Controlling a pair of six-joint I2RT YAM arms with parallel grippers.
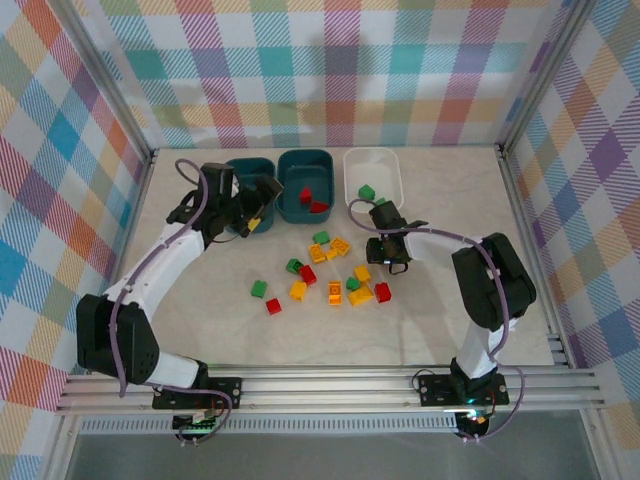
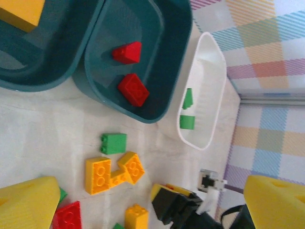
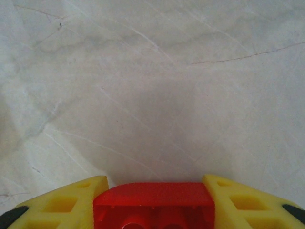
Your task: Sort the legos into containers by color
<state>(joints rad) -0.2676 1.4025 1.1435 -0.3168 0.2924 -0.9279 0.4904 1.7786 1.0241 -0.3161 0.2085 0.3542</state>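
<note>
**Right jaws clamped on a red brick; left jaws spread wide by the teal bins**

Nearest you, the loose bricks (image 1: 335, 293) lie scattered across the middle of the table (image 1: 200, 330). Red, green and yellow-orange are mixed, and several touch each other.

At the far right edge of that scatter, your right gripper (image 3: 153, 188) has its fingers pressed against both flat sides of a red brick (image 3: 153, 207).

Further out, your left gripper (image 1: 262, 205) is spread wide and carries nothing. It hovers at the near corner of the left teal bin (image 1: 232, 165), which holds a yellow brick (image 2: 19, 12).

Next along the far row, the middle teal bin (image 1: 285, 160) holds two red bricks (image 2: 133, 89). That makes it the likely home for what you are holding. The white bin (image 1: 352, 160), rightmost, holds two green bricks (image 2: 187, 122).

Expect these pieces to be light, rigid and smooth-walled. They should not crush, but a shallow or corner pinch could let one twist free. Take each across its two flat side walls, low and centred, with the studs left clear.

No brand, label or writing is legible anywhere.
</note>
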